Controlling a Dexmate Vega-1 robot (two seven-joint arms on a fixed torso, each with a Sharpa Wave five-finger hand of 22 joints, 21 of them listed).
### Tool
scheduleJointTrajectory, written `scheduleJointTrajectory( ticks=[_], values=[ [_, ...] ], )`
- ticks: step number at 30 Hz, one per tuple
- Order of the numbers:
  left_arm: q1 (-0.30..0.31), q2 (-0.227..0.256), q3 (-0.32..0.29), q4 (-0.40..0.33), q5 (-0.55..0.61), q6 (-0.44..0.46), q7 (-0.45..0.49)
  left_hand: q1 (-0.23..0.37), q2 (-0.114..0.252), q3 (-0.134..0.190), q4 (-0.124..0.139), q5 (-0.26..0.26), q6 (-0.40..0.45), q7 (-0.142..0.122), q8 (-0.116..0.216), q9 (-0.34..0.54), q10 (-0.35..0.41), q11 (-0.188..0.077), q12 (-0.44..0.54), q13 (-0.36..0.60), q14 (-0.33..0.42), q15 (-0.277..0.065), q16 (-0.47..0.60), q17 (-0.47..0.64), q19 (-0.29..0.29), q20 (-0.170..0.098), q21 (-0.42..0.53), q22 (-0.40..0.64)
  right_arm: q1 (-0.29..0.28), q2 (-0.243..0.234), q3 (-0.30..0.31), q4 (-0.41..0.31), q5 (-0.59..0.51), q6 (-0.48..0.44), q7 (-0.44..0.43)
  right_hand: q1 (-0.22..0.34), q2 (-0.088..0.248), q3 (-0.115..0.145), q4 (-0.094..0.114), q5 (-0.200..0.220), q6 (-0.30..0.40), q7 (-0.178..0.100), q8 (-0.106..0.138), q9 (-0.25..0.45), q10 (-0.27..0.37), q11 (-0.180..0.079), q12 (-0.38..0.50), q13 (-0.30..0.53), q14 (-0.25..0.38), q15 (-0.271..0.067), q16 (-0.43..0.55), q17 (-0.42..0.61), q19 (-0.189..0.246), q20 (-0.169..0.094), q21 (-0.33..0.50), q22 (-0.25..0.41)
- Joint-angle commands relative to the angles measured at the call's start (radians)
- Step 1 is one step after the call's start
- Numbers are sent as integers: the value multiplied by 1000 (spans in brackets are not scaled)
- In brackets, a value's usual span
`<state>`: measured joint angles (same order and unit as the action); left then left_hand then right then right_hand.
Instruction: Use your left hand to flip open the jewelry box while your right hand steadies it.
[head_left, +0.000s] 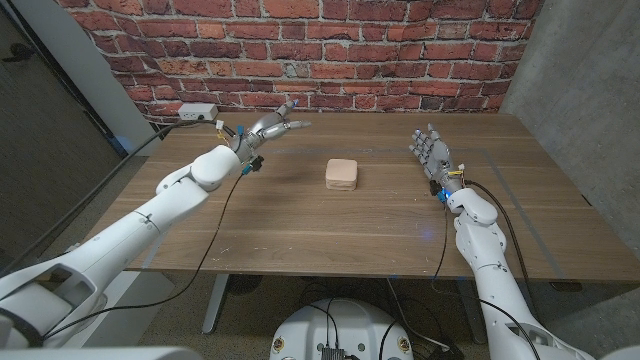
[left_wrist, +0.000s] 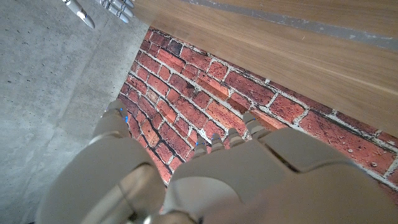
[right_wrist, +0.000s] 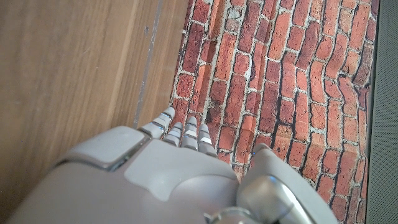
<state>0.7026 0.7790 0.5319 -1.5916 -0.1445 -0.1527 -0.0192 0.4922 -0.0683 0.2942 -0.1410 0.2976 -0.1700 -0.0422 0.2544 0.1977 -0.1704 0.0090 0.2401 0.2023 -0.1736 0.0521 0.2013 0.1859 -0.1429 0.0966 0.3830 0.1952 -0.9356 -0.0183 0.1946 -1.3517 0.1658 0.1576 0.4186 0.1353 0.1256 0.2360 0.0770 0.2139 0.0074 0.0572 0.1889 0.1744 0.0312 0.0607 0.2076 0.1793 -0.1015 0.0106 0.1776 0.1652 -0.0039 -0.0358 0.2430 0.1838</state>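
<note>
A small pale pink jewelry box (head_left: 341, 174) sits shut near the middle of the wooden table (head_left: 300, 230). My left hand (head_left: 268, 127) hovers above the table's far left, well left of the box, fingers spread toward the brick wall and holding nothing. My right hand (head_left: 430, 150) stands to the right of the box, fingers up and apart, empty and not touching it. In the left wrist view the back of my left hand (left_wrist: 205, 180) faces the brick wall, and the right hand's fingertips (left_wrist: 118, 6) show in a corner. The right wrist view shows my right hand (right_wrist: 174, 180) from behind.
A red brick wall (head_left: 300, 50) runs behind the table. A white power box (head_left: 196, 112) with a cable lies at the table's far left corner. A grey concrete wall stands on the right, a dark door on the left. Black cables hang along both arms.
</note>
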Motion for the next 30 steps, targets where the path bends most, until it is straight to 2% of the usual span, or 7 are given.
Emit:
scheduleJointTrajectory(
  ticks=[1, 3, 5, 12, 16, 23, 30],
  values=[
    [-45, 38, 28, -67, 55, 51, -42, 45, -10, 2, -17, 10, -49, 6, 14, 1, -10, -10, 21, 1, 20, 0, 7, 0, 23, 9, 6, 1, -4, 12, 12, 0, -6, 8, 8, 12, 2, 2, -5, -1, 7, 1, 3, 6, 10, 1, 9, 2, 3, 1, 2, 3, 6, -22, -3, 4],
    [-54, 44, 33, -79, 65, 63, -52, 68, -14, 1, -20, 13, -27, 8, 18, 1, 10, -18, 25, 0, 39, 1, 11, -1, 40, 9, 10, 0, -4, 13, 13, 1, -6, 9, 9, 12, 2, 2, -5, -1, 8, 1, 3, 6, 10, 2, 9, 2, 3, 0, 2, 3, 6, -21, -3, 4],
    [-63, 47, 39, -87, 73, 71, -65, 86, -18, 0, -22, 16, -8, 7, 22, 1, 42, -7, 34, 0, 47, -1, 11, -1, 46, 11, 9, 0, -4, 14, 14, 4, -5, 13, 10, 12, 2, 2, -5, -1, 8, 2, 3, 6, 11, 1, 9, 2, 4, 1, 2, 3, 7, -22, -3, 4],
    [-107, 55, 69, -111, 111, 98, -122, 113, -20, 0, -24, 20, -7, 18, 17, 1, 48, -2, 32, -1, 52, 4, 9, -1, 56, 16, 10, 0, -2, 18, 18, 13, -3, 17, 11, 13, 2, 1, -6, -2, 9, 1, 3, 6, 11, 0, 8, 2, 5, 1, 2, 3, 8, -22, -5, 5],
    [-128, 60, 86, -127, 142, 119, -145, 145, -24, -1, -25, 25, -3, 24, 13, 0, 83, -17, 39, -2, 74, 0, 13, -2, 71, 23, 11, -1, 0, 19, 19, 20, -3, 20, 11, 13, 2, 1, -7, -2, 9, 1, 2, 6, 11, 1, 8, 2, 5, 2, 2, 4, 8, -22, -5, 5],
    [-167, 69, 117, -155, 188, 168, -202, 175, -32, -6, -24, 30, 55, 34, 29, 1, 84, -15, 33, -2, 71, -1, 6, -2, 76, 22, 7, -1, 3, 20, 20, 29, -2, 25, 12, 13, 2, 0, -7, -3, 10, 2, 2, 6, 10, 2, 7, 2, 5, 2, 2, 4, 9, -21, -7, 5],
    [-205, 79, 158, -204, 274, 246, -247, 187, -36, -11, -21, 32, 41, 36, 19, 1, 72, -13, 25, -2, 70, -2, 4, -1, 73, 20, 4, -1, 4, 20, 22, 33, 1, 29, 15, 13, 2, 0, -7, -4, 11, 1, 2, 6, 12, 0, 7, 2, 6, 3, 2, 4, 10, -21, -7, 5]
  ],
)
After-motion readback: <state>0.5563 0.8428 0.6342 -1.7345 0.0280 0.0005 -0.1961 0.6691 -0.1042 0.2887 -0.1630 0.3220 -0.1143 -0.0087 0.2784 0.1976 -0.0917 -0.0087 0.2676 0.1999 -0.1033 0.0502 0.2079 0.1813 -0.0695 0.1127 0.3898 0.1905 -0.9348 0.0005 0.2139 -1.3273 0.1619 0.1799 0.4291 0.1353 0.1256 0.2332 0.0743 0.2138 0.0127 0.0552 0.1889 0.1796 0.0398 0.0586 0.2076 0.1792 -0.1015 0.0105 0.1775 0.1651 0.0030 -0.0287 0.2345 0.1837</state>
